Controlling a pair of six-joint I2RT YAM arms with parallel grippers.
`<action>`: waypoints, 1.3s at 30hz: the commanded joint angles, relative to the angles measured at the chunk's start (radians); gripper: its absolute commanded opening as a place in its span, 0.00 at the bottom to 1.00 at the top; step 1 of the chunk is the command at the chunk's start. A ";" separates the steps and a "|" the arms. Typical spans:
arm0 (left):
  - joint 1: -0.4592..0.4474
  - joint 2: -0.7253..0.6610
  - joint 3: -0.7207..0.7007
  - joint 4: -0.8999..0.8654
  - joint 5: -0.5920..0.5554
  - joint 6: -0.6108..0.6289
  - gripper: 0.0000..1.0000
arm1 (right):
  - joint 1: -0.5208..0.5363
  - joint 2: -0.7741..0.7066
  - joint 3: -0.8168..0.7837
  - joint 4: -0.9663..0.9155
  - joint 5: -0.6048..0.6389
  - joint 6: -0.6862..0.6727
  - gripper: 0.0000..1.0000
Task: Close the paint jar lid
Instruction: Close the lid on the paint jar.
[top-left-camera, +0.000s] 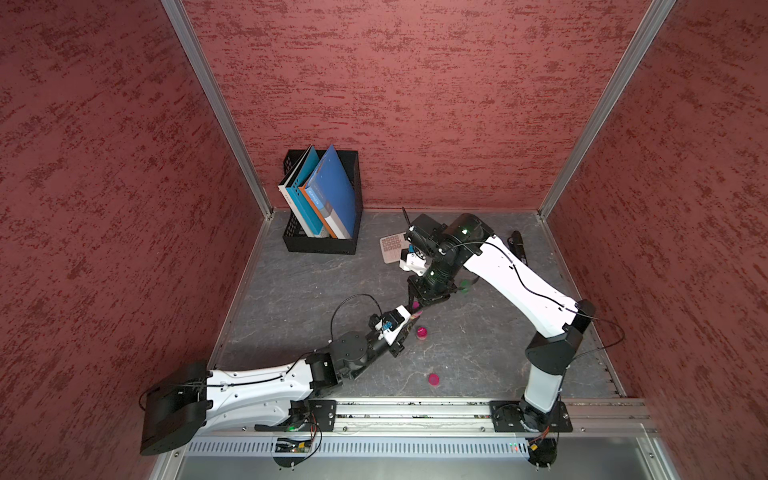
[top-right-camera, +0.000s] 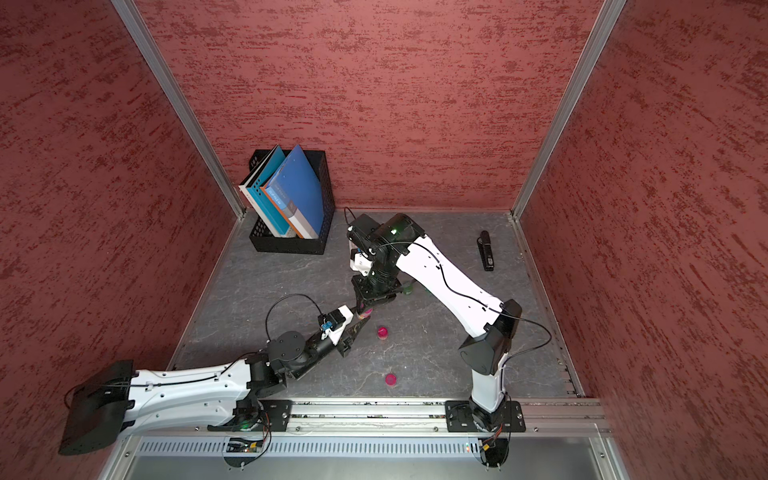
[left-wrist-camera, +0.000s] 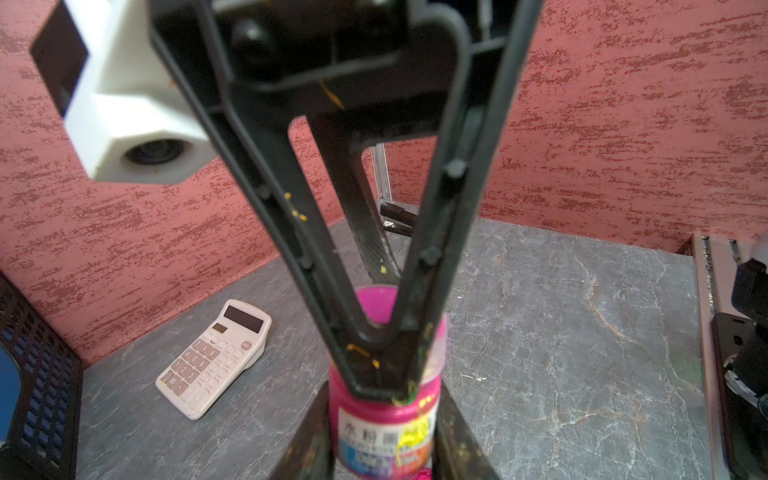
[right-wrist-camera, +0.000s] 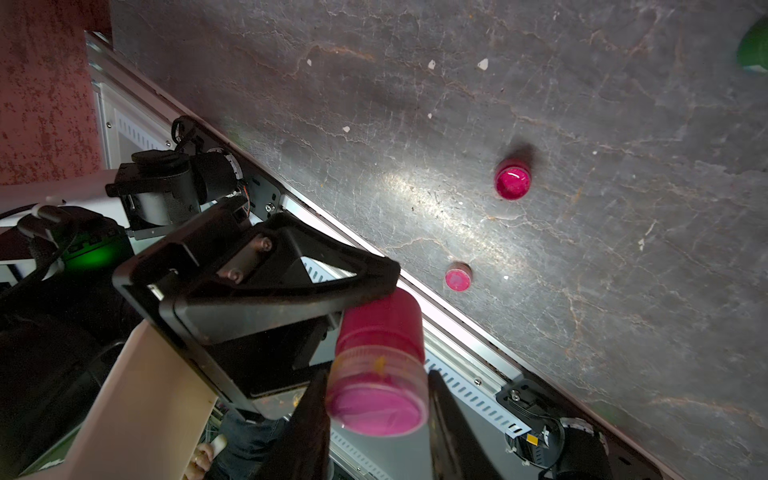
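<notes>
The left hand (left-wrist-camera: 384, 442) is closed tight on the body of the pink paint jar (left-wrist-camera: 374, 419), one finger on each side of the label. It holds the jar clear of the desk (top-left-camera: 291, 299), near the middle. The right hand (right-wrist-camera: 376, 411) comes down from above, and its fingers are around the translucent pink lid (left-wrist-camera: 436, 357), not yet closed on it, which sits on the jar's mouth (whether it is screwed fully home I cannot tell).

The jar's long axis runs roughly upright, lid end up toward the right hand and base down toward the desk.

Below it on the desk stand a small pink pot (top-left-camera: 422, 332) and, nearer the rail, a loose pink cap (top-left-camera: 433, 379). A calculator (left-wrist-camera: 216, 357) lies well apart, towards the back wall.
</notes>
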 joint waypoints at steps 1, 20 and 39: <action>-0.039 0.019 0.044 0.055 0.092 0.035 0.18 | -0.005 0.016 -0.006 -0.117 0.009 -0.008 0.32; -0.058 0.021 0.050 0.074 0.070 0.035 0.18 | -0.005 -0.010 -0.045 -0.075 -0.018 -0.001 0.43; -0.053 -0.049 -0.027 0.059 0.015 -0.003 0.18 | -0.064 0.008 0.223 -0.088 0.217 0.081 0.58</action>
